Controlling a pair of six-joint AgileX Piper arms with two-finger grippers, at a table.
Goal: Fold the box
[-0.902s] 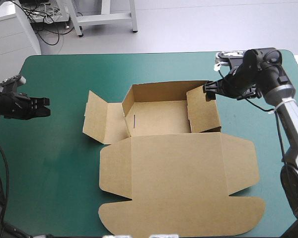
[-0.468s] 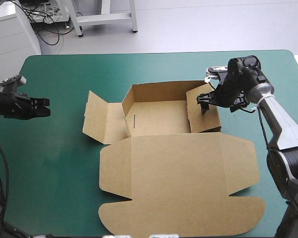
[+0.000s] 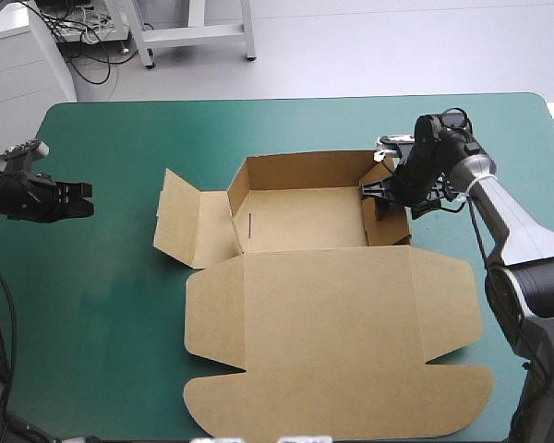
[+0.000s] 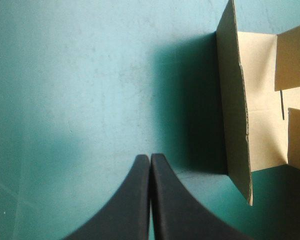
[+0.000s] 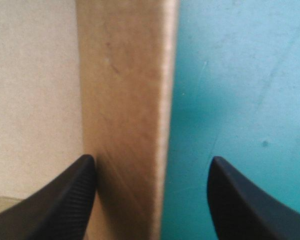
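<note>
Brown box (image 3: 295,221), central on the surface (image 3: 111,305), is part-formed: back and right walls up, left flap splayed, lid flat; right gripper (image 3: 380,196) jaws spread astride the right wall, left gripper (image 3: 81,199) jaws pressed together, well clear.

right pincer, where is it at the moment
In the high view the black right pincer is open astride the right wall of the brown cardboard box, one finger inside, the other outside over the teal-green table cover.
</note>
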